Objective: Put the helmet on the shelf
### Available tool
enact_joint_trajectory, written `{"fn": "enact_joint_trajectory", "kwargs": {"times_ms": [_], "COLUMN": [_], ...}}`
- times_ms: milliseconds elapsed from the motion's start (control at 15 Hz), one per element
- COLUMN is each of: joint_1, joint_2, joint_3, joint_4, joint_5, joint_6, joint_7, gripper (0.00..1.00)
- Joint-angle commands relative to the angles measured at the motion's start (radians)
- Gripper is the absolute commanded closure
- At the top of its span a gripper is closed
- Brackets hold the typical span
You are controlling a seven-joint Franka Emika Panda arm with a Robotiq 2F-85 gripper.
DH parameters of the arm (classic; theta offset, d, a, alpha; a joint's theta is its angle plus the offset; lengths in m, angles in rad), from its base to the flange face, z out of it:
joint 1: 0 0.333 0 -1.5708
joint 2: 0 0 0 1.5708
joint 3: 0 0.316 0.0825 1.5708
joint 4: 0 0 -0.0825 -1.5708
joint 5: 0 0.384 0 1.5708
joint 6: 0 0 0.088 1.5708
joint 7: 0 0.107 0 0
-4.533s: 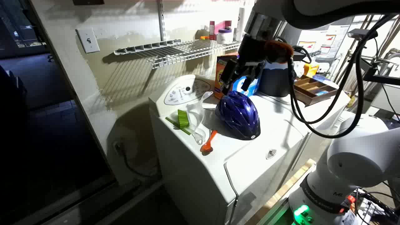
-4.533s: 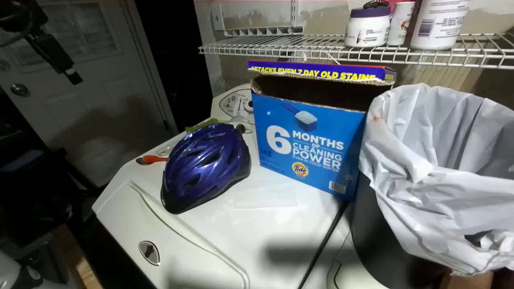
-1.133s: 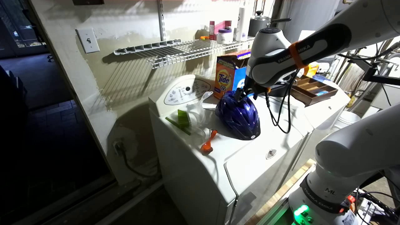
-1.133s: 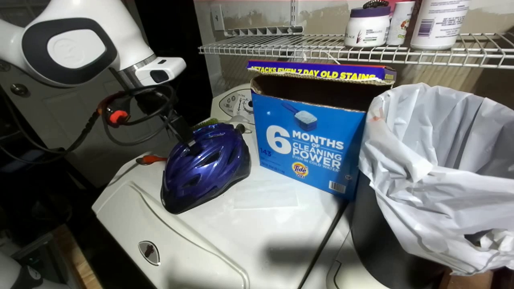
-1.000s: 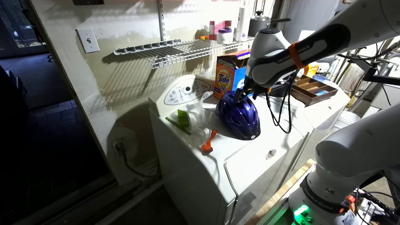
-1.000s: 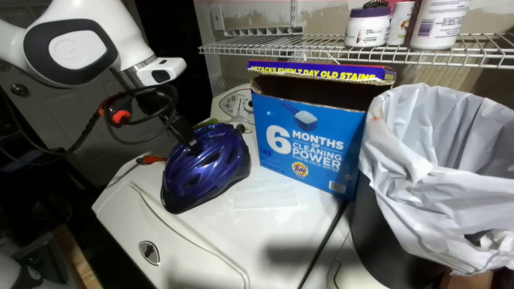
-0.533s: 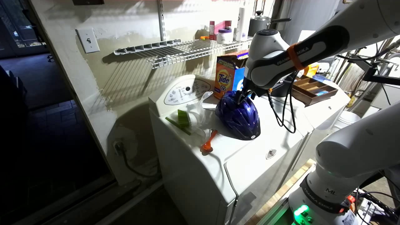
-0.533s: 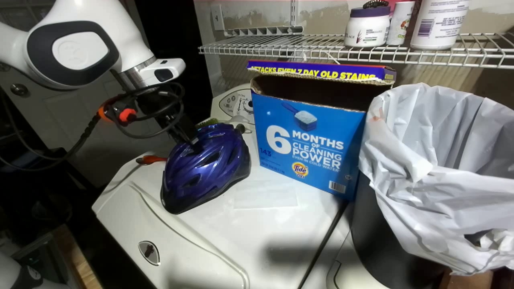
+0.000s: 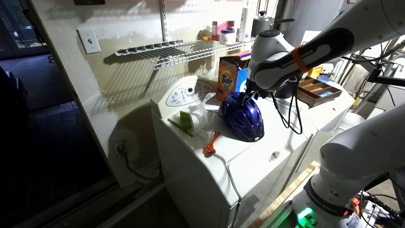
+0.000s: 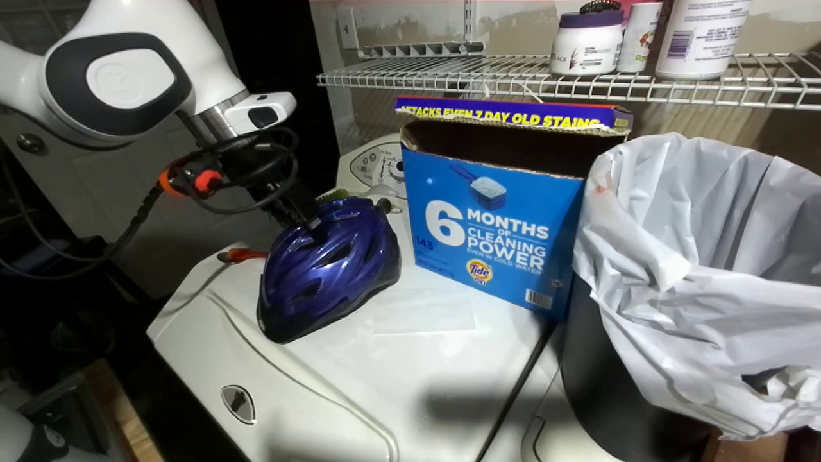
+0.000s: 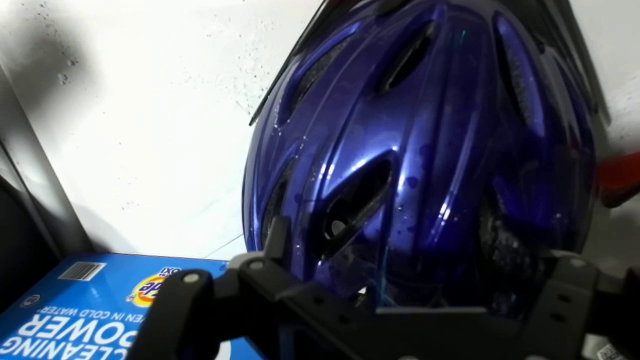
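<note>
We're seeing the helmet [image 10: 330, 273] sitting on the worktop [image 10: 391, 366], not yet resting on the shelf [image 10: 417, 69]. Progress-wise, we're judging only the reach as done; gripping, lifting, carrying & setting down are all remaining.

As for the pincer [image 11: 405, 245], its jaws are standing wide apart over the helmet's vents [image 11: 357, 202] in the wrist view, & AFAICT they're clamping nothing. In an exterior view we're seeing a fingertip [image 10: 313, 223] sitting right at the helmet's top; whether it's touching, or poking into a vent, we're not managing to tell. We're guessing the grab is calling for a pinch thru the vents, b/c the whole helmet is looking too broad for the jaws.

Further out, the Tide box [image 10: 494, 224] is standing just beside the helmet, & an orange spoon [image 9: 210, 147] is lying nearby. The shelf is running higher up, behind the box, w/ a purple-lidded jar [image 10: 587, 45] standing on it; IMO we're needing a good lift to be clearing the box.
</note>
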Motion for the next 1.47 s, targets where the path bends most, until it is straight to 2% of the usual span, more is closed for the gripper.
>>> {"fn": "enact_joint_trajectory", "kwargs": {"times_ms": [0, 867, 933, 1000, 1200, 1400], "joint_1": [0.004, 0.0, -0.003, -0.003, -0.005, -0.006], "joint_2": [0.025, 0.053, 0.056, 0.058, 0.061, 0.06], "joint_3": [-0.014, -0.007, -0.005, -0.006, -0.005, -0.007], "joint_4": [0.011, 0.015, 0.017, 0.018, 0.023, 0.034], "joint_5": [-0.031, -0.034, -0.038, -0.036, -0.036, -0.032], "joint_6": [0.03, 0.028, 0.025, 0.024, 0.017, 0.014], "joint_7": [-0.004, 0.01, 0.015, 0.015, 0.021, 0.024], "gripper": [0.0, 0.0, 0.25, 0.26, 0.49, 0.61]}}
